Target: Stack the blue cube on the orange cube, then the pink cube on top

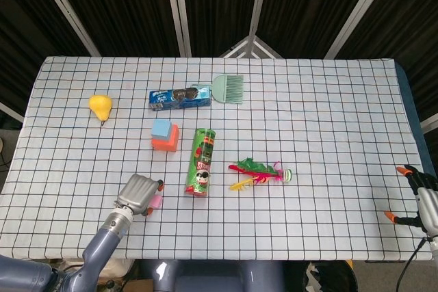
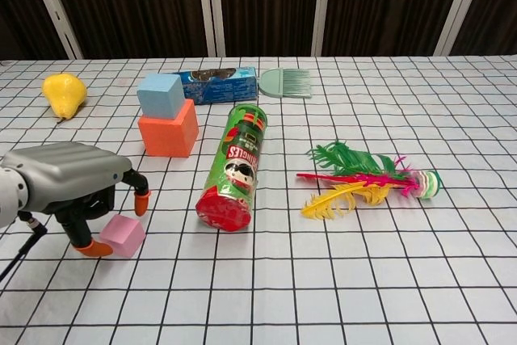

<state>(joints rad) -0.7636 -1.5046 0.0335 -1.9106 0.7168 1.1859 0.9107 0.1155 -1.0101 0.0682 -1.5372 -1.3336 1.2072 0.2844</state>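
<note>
The blue cube (image 1: pixel 161 127) (image 2: pixel 160 94) sits on the orange cube (image 1: pixel 166 143) (image 2: pixel 168 135) left of the table's middle. The small pink cube (image 2: pixel 123 235) (image 1: pixel 157 201) lies on the cloth near the front left. My left hand (image 2: pixel 69 183) (image 1: pixel 139 193) hovers over and just left of it. Its orange-tipped fingers (image 2: pixel 94 248) straddle the cube, one low at the cube's left side, another behind it. The cube rests on the table, not lifted. In the head view my right hand (image 1: pixel 419 200) hangs at the table's right front edge, fingers spread, holding nothing.
A green chips can (image 1: pixel 200 162) (image 2: pixel 237 169) lies on its side right of the cubes. A feathered shuttlecock (image 1: pixel 261 172) lies further right. At the back are a blue cookie pack (image 1: pixel 180 98), a green comb (image 1: pixel 228 89) and a yellow pear (image 1: pixel 100 106).
</note>
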